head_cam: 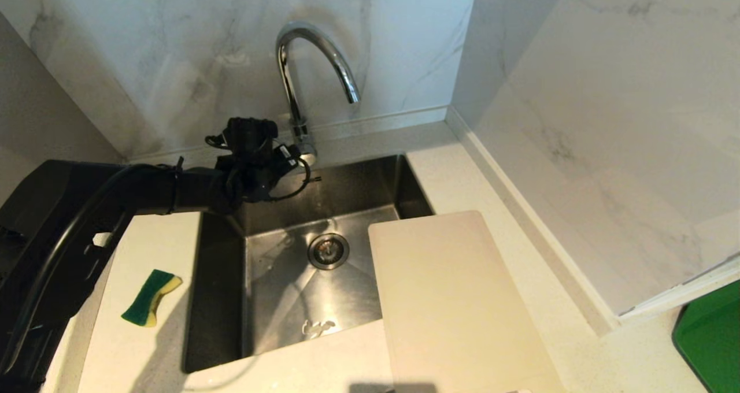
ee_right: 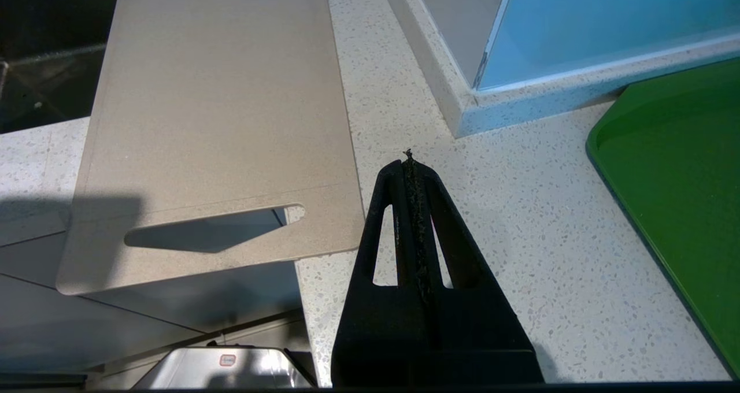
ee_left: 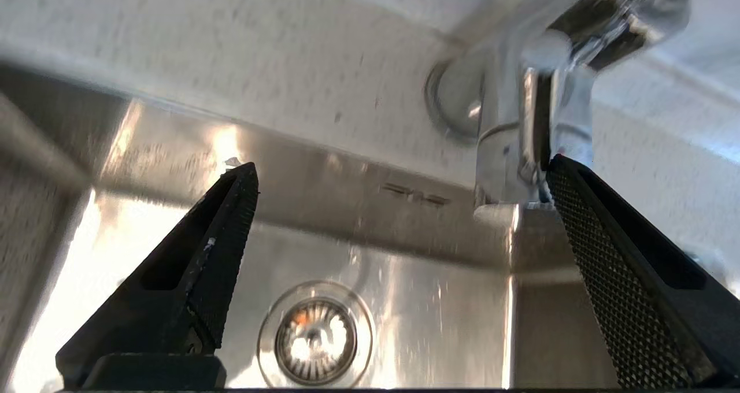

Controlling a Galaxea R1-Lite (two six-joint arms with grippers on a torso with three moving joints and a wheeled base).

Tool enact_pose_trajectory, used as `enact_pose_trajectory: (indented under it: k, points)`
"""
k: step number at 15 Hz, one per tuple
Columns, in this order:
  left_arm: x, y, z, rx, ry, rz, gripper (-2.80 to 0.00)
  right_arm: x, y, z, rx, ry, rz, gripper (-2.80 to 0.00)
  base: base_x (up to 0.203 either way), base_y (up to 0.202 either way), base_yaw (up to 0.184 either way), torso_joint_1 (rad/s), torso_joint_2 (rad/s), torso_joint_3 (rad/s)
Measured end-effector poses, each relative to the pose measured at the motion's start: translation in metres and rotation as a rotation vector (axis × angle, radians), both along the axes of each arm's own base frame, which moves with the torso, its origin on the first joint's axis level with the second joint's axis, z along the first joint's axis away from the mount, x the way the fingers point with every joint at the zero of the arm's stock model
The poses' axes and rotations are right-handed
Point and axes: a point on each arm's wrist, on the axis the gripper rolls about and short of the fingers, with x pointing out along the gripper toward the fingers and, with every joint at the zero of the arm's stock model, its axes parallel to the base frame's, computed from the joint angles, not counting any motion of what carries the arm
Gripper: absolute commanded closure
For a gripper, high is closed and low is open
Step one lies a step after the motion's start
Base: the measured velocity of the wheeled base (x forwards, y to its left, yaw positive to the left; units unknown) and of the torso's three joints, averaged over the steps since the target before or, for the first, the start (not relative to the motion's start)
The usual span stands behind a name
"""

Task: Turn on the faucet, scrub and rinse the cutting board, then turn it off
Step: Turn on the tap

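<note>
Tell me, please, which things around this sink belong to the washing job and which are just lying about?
For the job: faucet, with the open left gripper at its base; cutting board lying across the sink's right edge; sponge on the left counter; sink.
Lying about: green tray; the right gripper, shut and parked over the counter.

**What's at the sink, counted**

One faucet (head_cam: 315, 63) stands behind one steel sink (head_cam: 277, 277), which has one drain (head_cam: 328, 250). One cutting board (head_cam: 457, 300) and one sponge (head_cam: 151, 297) lie on the counter (head_cam: 144, 347). One green tray (head_cam: 714, 335) shows partly. Two grippers: left gripper (ee_left: 399, 173), right gripper (ee_right: 409, 165).
</note>
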Motion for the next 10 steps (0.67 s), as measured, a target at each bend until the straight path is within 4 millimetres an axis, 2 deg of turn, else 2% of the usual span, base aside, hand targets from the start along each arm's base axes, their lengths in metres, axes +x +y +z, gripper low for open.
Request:
enact_pose_trajectory:
  k: [10]
  points:
    - [-0.0061, 0.0024, 0.0037, -0.004, 0.011, 0.003, -2.8, 0.0, 0.0, 0.0, 0.0, 0.0, 0.0, 0.0, 0.0, 0.0, 0.0, 0.0, 0.0, 0.0]
